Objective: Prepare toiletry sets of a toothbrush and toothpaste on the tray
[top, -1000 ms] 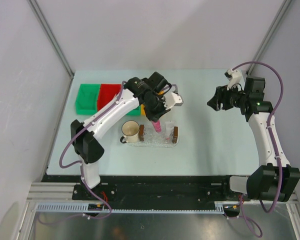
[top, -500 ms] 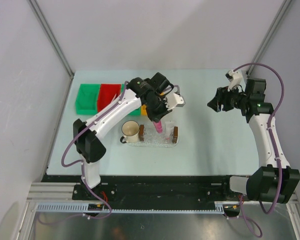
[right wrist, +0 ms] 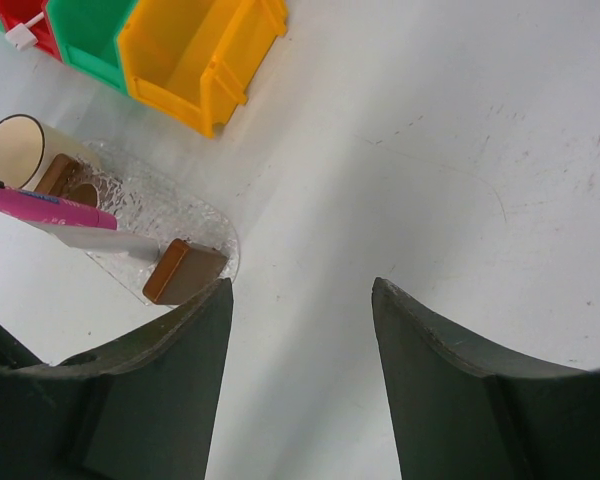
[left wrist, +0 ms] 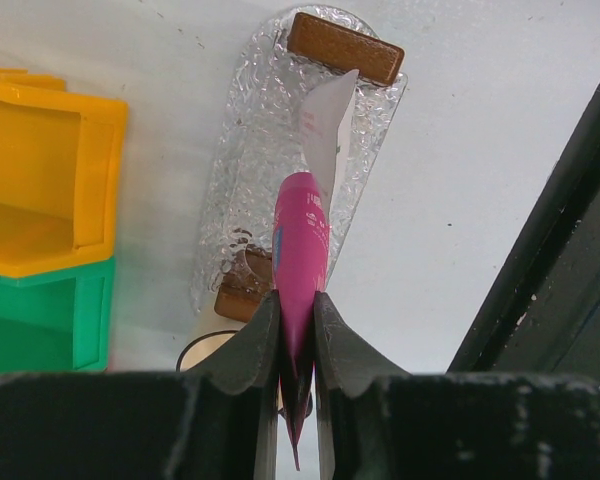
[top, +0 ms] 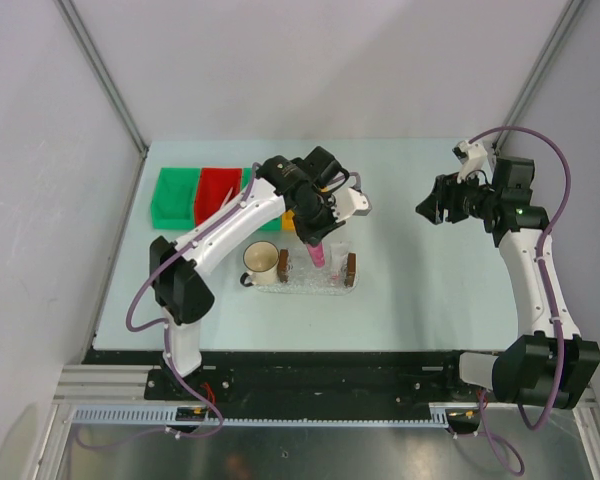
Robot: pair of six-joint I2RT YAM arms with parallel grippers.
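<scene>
My left gripper (top: pixel 313 235) (left wrist: pixel 297 300) is shut on the flat end of the pink toothpaste (left wrist: pixel 300 240) (top: pixel 318 254). The tube points down over the middle of the tray (left wrist: pixel 250 150) (top: pixel 298 281). The tray is clear and textured, with a brown block (left wrist: pixel 342 47) at each short end. A pale whitish strip (left wrist: pixel 325 125) (right wrist: pixel 110 241) runs on from the tube's tip towards the far block; I cannot tell whether it is the toothbrush. My right gripper (top: pixel 427 207) (right wrist: pixel 300 285) hangs open and empty over bare table, well right of the tray.
A cream cup (top: pixel 259 259) (right wrist: pixel 15 150) stands against the tray's left end. Green (top: pixel 173 195), red (top: pixel 215 188) and yellow (right wrist: pixel 200 50) bins sit in a row behind the tray. A small white item (right wrist: pixel 20 35) lies in the red bin.
The left arm's lower links have edged slightly to the right; the tube stays over the tray. The right arm has barely moved.
</scene>
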